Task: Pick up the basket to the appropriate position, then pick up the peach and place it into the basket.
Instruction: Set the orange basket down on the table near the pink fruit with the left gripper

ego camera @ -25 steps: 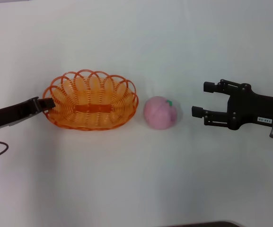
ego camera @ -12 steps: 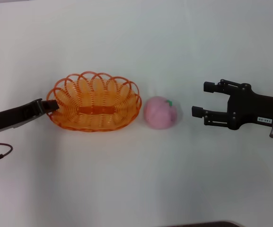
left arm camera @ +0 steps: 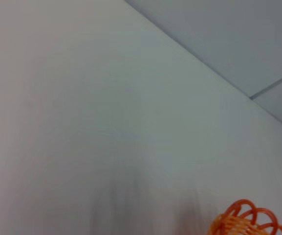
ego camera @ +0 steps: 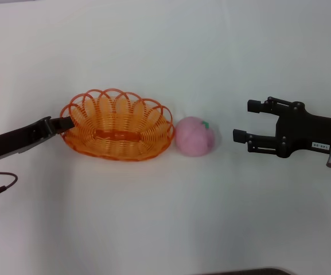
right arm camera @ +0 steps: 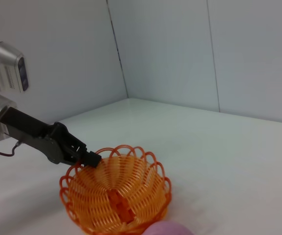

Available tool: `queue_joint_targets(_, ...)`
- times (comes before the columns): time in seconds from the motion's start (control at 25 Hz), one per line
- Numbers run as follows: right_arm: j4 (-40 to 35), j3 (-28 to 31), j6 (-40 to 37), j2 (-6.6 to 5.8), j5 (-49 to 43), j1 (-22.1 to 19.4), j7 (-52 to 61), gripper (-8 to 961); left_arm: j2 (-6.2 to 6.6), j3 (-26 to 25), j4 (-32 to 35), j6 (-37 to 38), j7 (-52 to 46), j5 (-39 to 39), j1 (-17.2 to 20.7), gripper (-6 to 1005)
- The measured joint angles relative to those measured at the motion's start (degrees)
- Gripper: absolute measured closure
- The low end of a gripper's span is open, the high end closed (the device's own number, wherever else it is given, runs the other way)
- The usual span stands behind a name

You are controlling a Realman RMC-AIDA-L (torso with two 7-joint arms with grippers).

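Left gripper (ego camera: 66,122) clamped on rim of basket (ego camera: 118,124), frame centre-left, touching peach (ego camera: 195,136). Right gripper (ego camera: 246,122) wide, waiting at right. Best stop basket short, avoid nudging peach across counter (ego camera: 165,217).

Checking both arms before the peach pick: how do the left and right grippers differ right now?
The left gripper is clamped on the basket rim; the right gripper holds nothing. The left's jaws are shut, the right's open. The left touches the basket; the right sits clear of the peach. Both are black and point inward.
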Motion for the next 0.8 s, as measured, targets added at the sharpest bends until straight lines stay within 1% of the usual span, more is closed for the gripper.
queue_joint_targets(0.04,0.0,-0.01,0.0,0.0,0.0,-0.01,0.0,98,0.0,-0.02,-0.12,0.0,0.24,-0.31,0.02,899)
queue_joint_targets(0.24,0.0,0.07,0.03,0.0,0.0,0.02,0.0,99,0.0,-0.36,-0.35,0.53,0.39,-0.51,-0.09,766)
queue_joint_targets(0.52,-0.11,0.2,-0.07,0.0,0.0,0.06,0.0,98,0.0,-2.21,-0.93,3.25,1.42,-0.51,0.05,702)
queue_joint_targets(0.8,-0.09,0.21,-0.21,0.0,0.0,0.08,0.0,98,0.03,-6.23,-1.14,8.37,3.93,0.54,-0.57,604)
